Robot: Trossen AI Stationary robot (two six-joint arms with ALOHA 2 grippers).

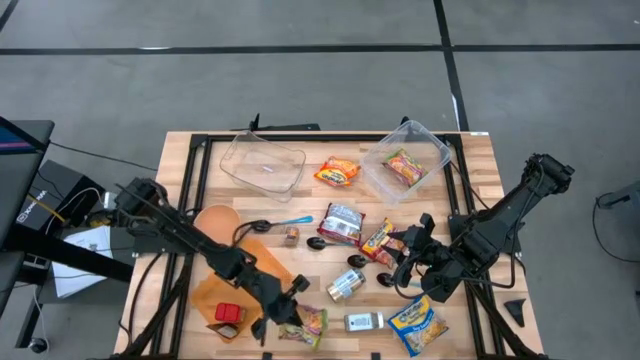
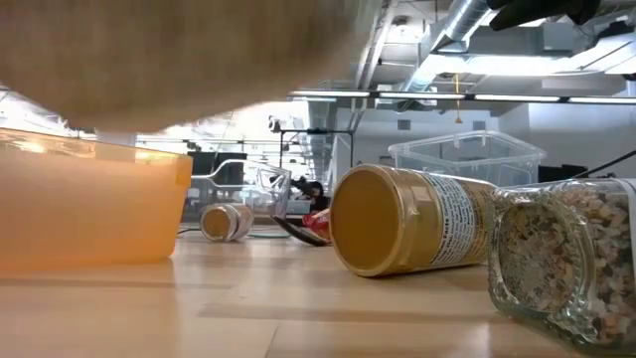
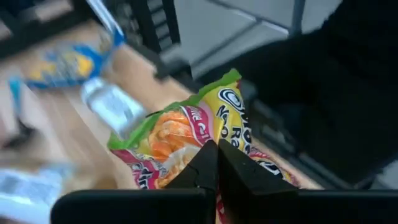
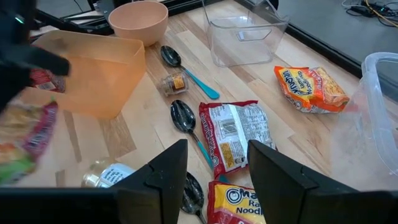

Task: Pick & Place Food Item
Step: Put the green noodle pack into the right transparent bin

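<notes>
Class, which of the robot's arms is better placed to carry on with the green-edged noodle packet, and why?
Left. The left hand is shut on the noodle packet at the table's front edge. The right hand is open over other packets, away from it.

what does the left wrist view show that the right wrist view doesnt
Only the left wrist view shows the left gripper closely: its jaws are shut on the green noodle packet.

Only the right wrist view shows the peach bowl, the clear tub, the silver packet and the open right gripper.

Both show the small bottle lying on the table.
</notes>
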